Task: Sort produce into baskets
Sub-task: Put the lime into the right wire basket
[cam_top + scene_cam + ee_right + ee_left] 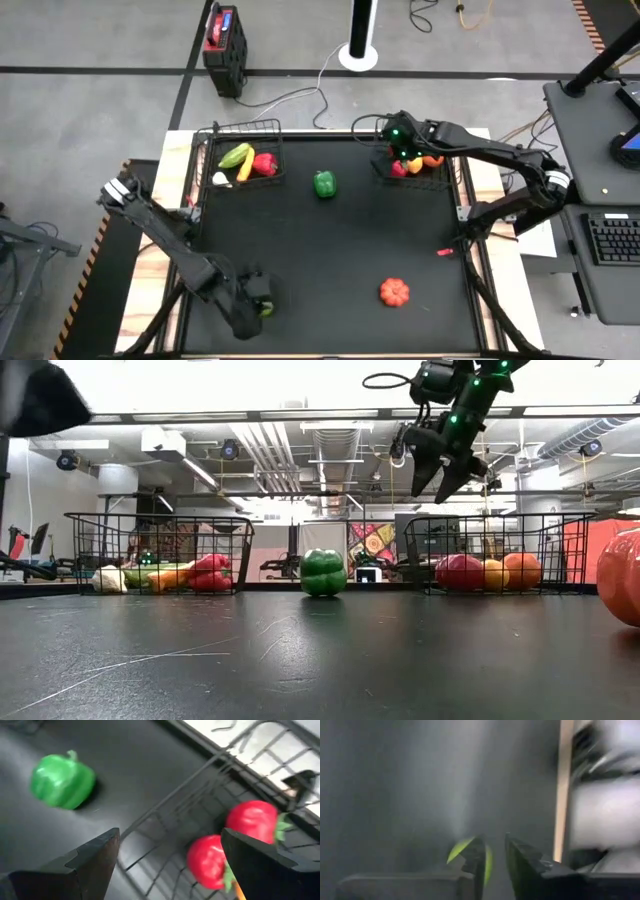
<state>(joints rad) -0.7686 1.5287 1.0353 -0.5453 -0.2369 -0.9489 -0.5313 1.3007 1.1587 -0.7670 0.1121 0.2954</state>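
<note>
Right gripper [398, 141] hangs open above the right basket [452, 180]; left gripper [262, 303] sits near-left, fingers apart near a lime-green piece [487, 865]; green pepper [324, 184] lies between baskets.

**No readable writing in any view**

No word, number, brand or sign can be made out. The red and black case [224, 37] on the floor beyond the desk's far edge carries markings too small to read. The colourful poster [372, 544] on the wall behind the desk, seen in the low view, shows shapes but no legible letters. The keyboard [613, 238] on the side stand past the desk's right edge has keys too small to read. The produce and both baskets bear no labels that can be told.
</note>
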